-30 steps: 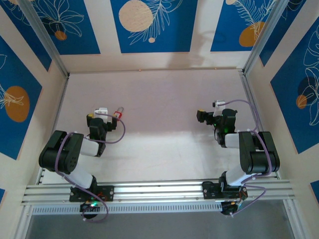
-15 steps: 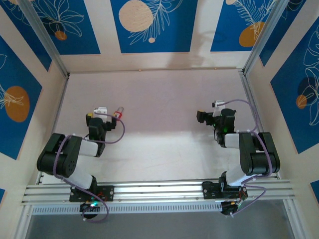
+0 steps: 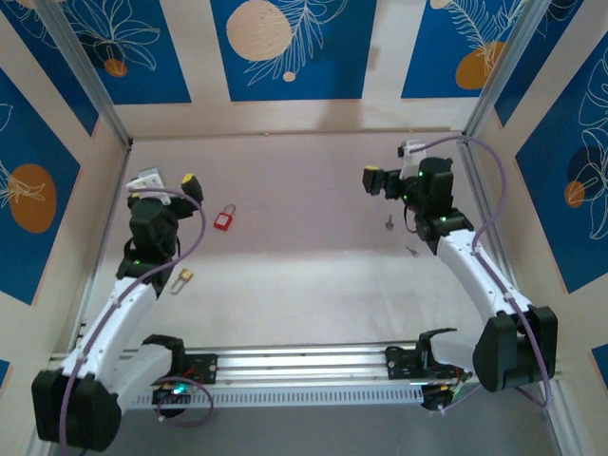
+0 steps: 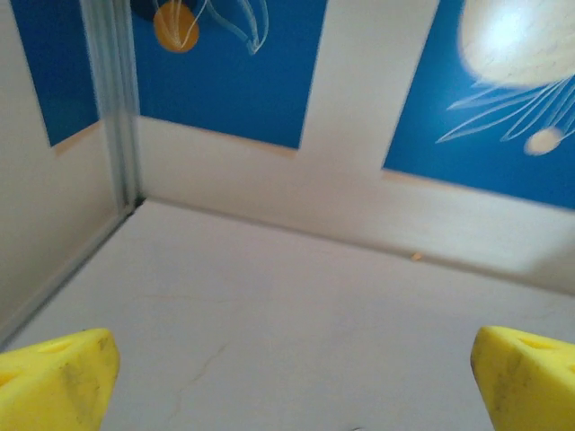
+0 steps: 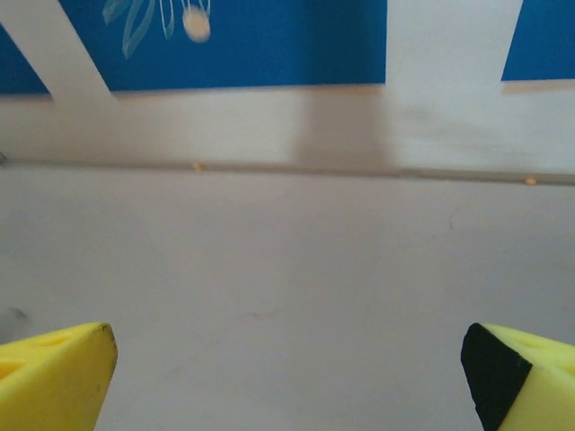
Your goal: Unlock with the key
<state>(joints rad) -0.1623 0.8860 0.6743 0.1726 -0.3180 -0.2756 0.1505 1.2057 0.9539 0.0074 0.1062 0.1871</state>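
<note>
Both arms have unfolded from their tuck, uncovering the brass padlock on the tabletop (image 3: 304,285) beside the left forearm; pickup can begin. Farther out lies the red padlock (image 3: 225,218). Beyond, left gripper (image 4: 289,377) and right gripper (image 5: 287,377) hang with jaws released, empty. Two specks by the right arm are unidentifiable.

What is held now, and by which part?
Nothing: the left gripper and right gripper are open, empty; the small brass padlock with its shackle lies free.

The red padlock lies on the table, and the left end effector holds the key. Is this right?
Not quite: the left end effector is open and empty. The brass padlock lies on the table beside that arm, as the top external view shows.
</note>
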